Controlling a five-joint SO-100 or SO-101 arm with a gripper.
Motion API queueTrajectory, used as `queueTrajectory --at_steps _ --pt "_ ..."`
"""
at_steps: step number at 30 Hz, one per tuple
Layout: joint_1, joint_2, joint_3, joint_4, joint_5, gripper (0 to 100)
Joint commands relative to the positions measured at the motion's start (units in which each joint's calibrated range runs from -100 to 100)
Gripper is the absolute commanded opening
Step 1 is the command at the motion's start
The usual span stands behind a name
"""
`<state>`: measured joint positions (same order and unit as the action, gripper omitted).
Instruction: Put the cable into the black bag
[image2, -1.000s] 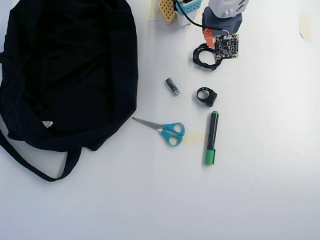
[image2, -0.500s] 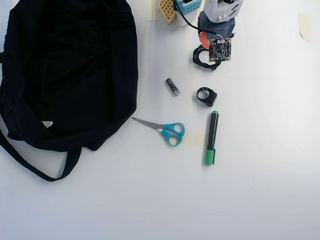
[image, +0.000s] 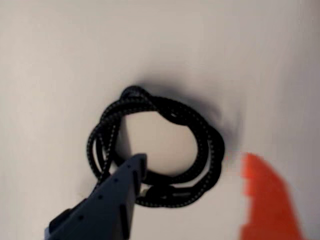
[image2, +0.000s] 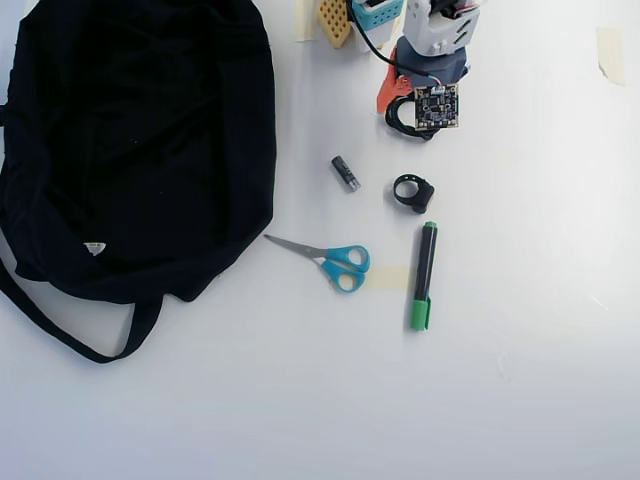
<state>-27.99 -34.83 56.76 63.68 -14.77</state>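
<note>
One coil of thin black braided cable (image: 160, 150) lies flat on the white table (image2: 520, 380), its loops bunched into a small knot at the top in the wrist view; in the overhead view the cable (image2: 395, 118) shows only as a dark arc near the top edge, mostly hidden under the arm's wrist and its small circuit board (image2: 437, 106); the gripper (image: 192, 170) stands open over the coil, the grey finger (image: 120, 195) with its tip over the lower left of the loop and the orange finger (image: 265, 200) off to the right, outside it; whether either finger touches the cord I cannot tell, the wrist view being blurred; just below the cable in the overhead view sit a small dark cylinder (image2: 345, 172) and a black ring-shaped clip (image2: 412, 192); further down lie a green-capped marker (image2: 423, 275) and blue-handled scissors (image2: 330, 259); the black bag (image2: 130, 150) sprawls well apart at the left, filling the upper left of that view, a small white tag (image2: 94, 248) near its lower rim and a strap looping out below.
</note>
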Motion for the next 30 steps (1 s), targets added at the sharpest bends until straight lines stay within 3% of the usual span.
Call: queueTrajectory --at_steps 1,5,14,30 --pt "0.54 -1.11 -0.34 -0.20 -0.22 32" --pt "0.54 -1.19 -0.61 -0.20 -0.80 33" --pt "0.47 -4.43 2.09 -0.02 -1.85 54" --pt "0.17 -4.43 4.60 -3.30 -4.05 55"
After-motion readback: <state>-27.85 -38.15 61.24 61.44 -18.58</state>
